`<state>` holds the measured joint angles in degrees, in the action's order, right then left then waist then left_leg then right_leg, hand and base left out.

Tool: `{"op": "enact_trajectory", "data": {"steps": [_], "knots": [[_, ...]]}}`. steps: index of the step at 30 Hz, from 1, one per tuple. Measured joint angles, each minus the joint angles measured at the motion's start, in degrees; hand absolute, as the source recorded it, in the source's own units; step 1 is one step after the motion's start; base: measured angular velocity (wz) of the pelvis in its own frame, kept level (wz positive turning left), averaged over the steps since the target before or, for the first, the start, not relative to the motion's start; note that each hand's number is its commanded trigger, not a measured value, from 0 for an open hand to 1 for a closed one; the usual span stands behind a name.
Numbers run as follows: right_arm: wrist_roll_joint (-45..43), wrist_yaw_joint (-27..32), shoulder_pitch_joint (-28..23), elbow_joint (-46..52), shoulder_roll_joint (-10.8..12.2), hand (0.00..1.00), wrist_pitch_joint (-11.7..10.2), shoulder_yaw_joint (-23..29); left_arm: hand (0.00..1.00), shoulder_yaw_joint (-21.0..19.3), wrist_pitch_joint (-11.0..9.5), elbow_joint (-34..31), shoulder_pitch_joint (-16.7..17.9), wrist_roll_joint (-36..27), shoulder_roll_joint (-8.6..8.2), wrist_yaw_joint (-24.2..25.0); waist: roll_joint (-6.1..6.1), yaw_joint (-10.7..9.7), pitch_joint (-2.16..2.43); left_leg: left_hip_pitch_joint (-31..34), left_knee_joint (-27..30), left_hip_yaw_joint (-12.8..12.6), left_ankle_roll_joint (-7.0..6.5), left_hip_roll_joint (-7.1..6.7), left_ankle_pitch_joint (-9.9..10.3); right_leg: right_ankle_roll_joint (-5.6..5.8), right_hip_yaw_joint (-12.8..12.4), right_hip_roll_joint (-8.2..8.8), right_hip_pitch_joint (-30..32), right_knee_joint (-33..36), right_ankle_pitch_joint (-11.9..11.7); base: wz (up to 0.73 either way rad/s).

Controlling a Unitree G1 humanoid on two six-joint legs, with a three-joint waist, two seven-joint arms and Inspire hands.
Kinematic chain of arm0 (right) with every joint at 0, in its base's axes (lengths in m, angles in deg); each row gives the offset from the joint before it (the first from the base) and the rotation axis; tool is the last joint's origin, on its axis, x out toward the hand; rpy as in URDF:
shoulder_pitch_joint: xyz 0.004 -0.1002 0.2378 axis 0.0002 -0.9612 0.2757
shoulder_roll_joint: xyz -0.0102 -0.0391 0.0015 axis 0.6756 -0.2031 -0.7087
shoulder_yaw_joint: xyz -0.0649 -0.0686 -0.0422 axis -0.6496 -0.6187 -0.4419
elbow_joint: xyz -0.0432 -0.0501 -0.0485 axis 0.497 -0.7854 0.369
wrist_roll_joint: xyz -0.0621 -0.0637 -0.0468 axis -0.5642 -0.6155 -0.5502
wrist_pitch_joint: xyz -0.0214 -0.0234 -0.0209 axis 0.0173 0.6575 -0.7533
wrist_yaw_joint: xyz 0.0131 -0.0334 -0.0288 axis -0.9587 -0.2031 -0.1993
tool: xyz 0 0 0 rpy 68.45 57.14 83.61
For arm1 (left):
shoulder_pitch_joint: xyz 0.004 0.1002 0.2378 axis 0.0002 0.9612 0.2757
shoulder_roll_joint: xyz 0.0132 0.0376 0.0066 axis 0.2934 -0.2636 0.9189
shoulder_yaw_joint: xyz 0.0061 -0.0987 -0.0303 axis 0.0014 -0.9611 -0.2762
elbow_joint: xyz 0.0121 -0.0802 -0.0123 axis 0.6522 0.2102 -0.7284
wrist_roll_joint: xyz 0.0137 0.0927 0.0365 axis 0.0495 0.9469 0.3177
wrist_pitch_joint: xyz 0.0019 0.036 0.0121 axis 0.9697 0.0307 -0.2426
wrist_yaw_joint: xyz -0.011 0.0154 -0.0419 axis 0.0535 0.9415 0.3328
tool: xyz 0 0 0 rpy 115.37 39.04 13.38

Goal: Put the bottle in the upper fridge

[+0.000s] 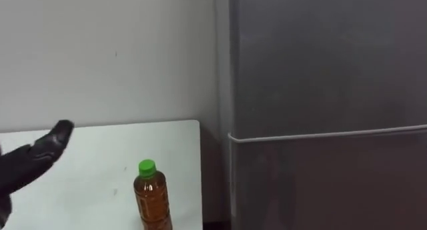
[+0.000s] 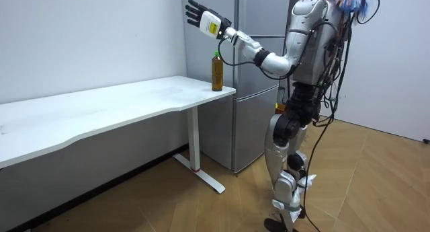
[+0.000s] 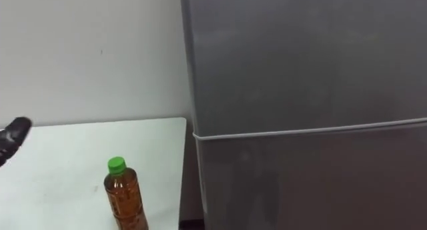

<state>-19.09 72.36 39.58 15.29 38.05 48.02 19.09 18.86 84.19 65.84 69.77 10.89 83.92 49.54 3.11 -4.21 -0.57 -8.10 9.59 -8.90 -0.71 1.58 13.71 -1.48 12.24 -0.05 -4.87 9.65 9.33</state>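
Plainly the reach for the fridge door is the step in hand, and nothing is gripped yet. The robot stands on the wooden floor [image 2: 376, 191] at the end of the white table [image 1: 93, 147], facing the fridge, with its left arm stretched out over the tabletop. Its left hand [image 1: 41, 152] hangs in the air with the fingers straight and spread apart, above the bottle [image 1: 152, 202] and to its left, clear of it. The bottle, amber with a green cap [image 1: 147, 167], stands upright on the table's corner nearest the fridge, close to the edge. I judge the next move calls for the hand to go to the edge of the fridge's upper door and pull it open. Beyond the table rises the grey fridge [image 1: 320, 70], both doors closed; the upper door [image 1: 333, 50] sits above a pale seam, and it will have to be opened before the bottle can go in. Behind everything is the bare pale wall [image 1: 100, 50].
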Motion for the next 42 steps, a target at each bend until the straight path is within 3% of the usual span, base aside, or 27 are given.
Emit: {"op": "enact_trajectory", "data": {"steps": [7, 12, 19, 29, 34, 42], "knots": [[0.13, -0.09, 1.51, -1.22, 0.03, 0.0, 0.37, -1.02, 0.0, 7.08, 2.36, -2.25, -1.62, 0.08, -0.59, 7.8, -0.08, -2.35, 0.12, -0.5, -0.01, -0.27, 0.0, -0.12, -0.03, 0.02, -1.05, -0.07, -0.15, -0.06, -0.02, -0.08], [0.56, -0.02, 2.61, -2.35, 0.05, 0.0, 0.43, -1.81, 0.0, 8.26, 3.42, -2.25, -5.15, -0.03, -0.56, 12.69, -0.1, -3.48, 0.12, -0.68, -0.11, -0.3, 0.0, -0.15, -0.03, 0.04, -1.13, -0.08, -0.25, -0.01, -0.03, -0.01], [1.66, 0.65, 2.88, -2.63, -0.01, 0.0, 0.48, -3.35, 0.0, 13.92, 5.13, -2.26, -6.61, 0.28, -0.59, 16.89, -0.12, -3.57, 0.09, -0.44, 0.1, -0.46, -0.01, -0.12, -0.03, 0.07, -1.12, -0.03, 0.49, -0.18, 0.03, 0.0], [3.36, 0.66, 3.17, -2.65, -0.12, 0.0, 0.5, -5.4, 0.0, 15.65, 6.58, -3.3, -7.27, 0.35, -2.32, 21.46, 0.34, -3.61, 0.38, 0.62, 0.59, 0.17, -0.11, 0.06, -0.12, -0.07, -0.71, 0.05, 0.96, 0.08, -0.16, 0.01], [3.37, -0.04, 4.33, -3.29, -0.18, 0.0, 1.39, -6.71, 0.0, 16.58, 7.53, -3.31, -7.28, 0.22, -2.71, 22.9, 0.18, -3.94, 0.08, 0.84, 0.58, 0.06, -0.1, 0.24, -0.12, -0.08, -0.63, 0.07, 0.94, 0.01, -0.16, 0.0], [4.07, -2.54, 5.01, -4.55, -0.56, 0.0, 1.63, -6.88, 0.0, 18.74, 7.54, -3.27, -7.27, -0.01, -2.78, 24.79, 0.04, -4.36, -0.01, 0.7, 0.57, -0.09, -0.1, 0.27, -0.12, -0.08, -0.52, 0.08, 0.88, -0.01, -0.16, 0.0]]}}
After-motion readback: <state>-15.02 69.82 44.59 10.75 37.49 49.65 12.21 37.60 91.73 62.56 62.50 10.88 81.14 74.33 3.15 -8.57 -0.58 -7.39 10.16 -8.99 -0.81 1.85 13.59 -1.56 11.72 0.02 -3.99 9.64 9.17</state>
